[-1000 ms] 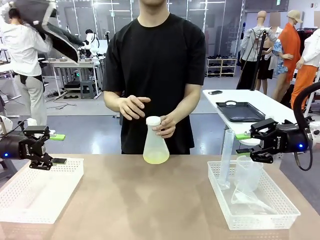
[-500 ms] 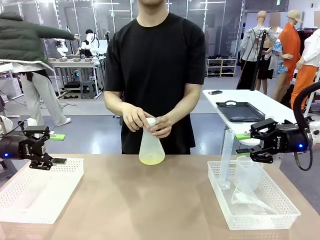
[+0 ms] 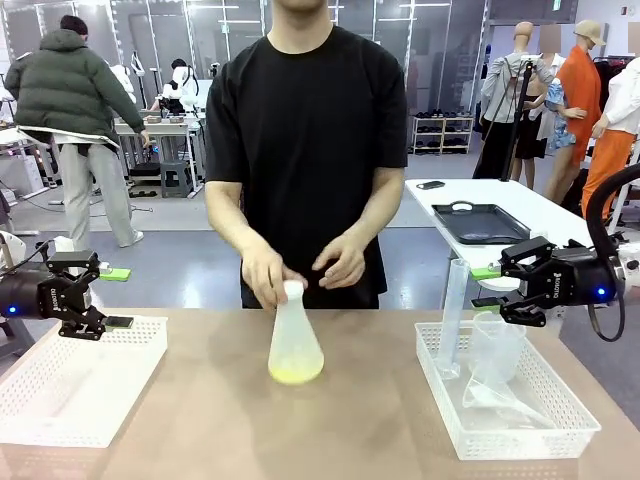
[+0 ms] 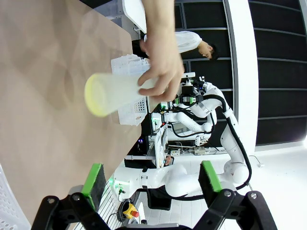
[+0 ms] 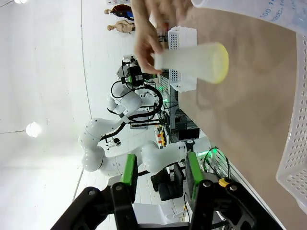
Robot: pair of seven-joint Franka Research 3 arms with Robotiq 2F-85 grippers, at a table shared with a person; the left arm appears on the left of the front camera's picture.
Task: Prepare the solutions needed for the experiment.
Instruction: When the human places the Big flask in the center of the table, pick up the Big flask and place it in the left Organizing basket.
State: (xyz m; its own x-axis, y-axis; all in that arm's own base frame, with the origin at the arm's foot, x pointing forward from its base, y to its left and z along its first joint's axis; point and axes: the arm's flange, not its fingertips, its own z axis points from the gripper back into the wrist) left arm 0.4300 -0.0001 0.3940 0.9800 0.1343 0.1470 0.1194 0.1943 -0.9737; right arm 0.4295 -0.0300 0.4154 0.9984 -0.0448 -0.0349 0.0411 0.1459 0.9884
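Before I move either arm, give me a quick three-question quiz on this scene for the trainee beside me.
1. Multiple choice: what grips the flask by its neck? A) a clamp B) the person's hand C) nothing
2. True or false: the left gripper and the right gripper both have their fingers apart with nothing between them.
3. Fill in: the liquid in the bottom of the flask is pale ____.
Key: 1 B; 2 true; 3 yellow.
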